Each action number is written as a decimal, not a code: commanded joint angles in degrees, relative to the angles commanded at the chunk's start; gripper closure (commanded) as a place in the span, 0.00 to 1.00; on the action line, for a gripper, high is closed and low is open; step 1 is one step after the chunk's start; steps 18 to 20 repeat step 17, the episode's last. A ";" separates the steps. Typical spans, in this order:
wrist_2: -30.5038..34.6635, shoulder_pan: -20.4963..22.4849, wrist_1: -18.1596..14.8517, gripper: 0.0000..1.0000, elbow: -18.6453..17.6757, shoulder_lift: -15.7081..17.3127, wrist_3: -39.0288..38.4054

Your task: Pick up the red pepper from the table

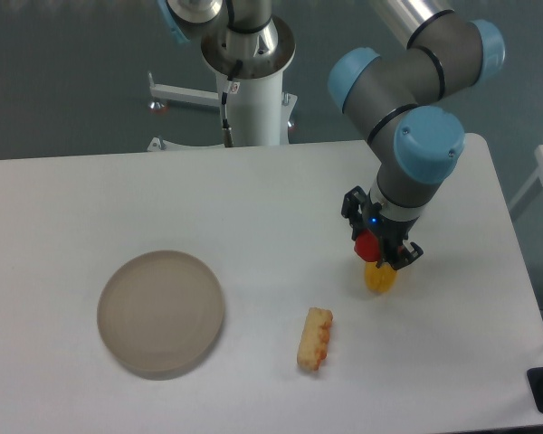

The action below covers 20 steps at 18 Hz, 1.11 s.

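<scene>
Four items can be seen on or over the table [63, 190], listed from the left.

1. Round beige-grey plate [160, 313]: flat on the near left part of the white top, nothing on it, well apart from everything else.

2. Oblong yellow food piece with red-orange flecks [315, 338]: lying near the front centre, long axis running roughly front to back, apart from the plate and from the arm.

3. Red pepper [369, 244]: only a small glossy red patch shows, pinched between the black fingers of the gripper [380, 247], right of centre. It is held clear of the tabletop; the fingers and the wrist above cover most of it.

4. Yellow pepper [380, 278]: just below and in front of the gripper, its upper part hidden by the fingertips; contact with the red pepper cannot be told.

Gripper state: fingers drawn in narrow around the red pepper, pointing down at the table.

Behind the table: a white robot pedestal [250, 90].
</scene>
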 joint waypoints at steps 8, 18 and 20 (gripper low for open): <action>0.53 0.88 6.15 0.63 -7.39 3.52 1.76; 0.62 1.06 6.07 0.64 -7.39 3.61 1.76; 0.62 1.06 6.07 0.64 -7.39 3.61 1.76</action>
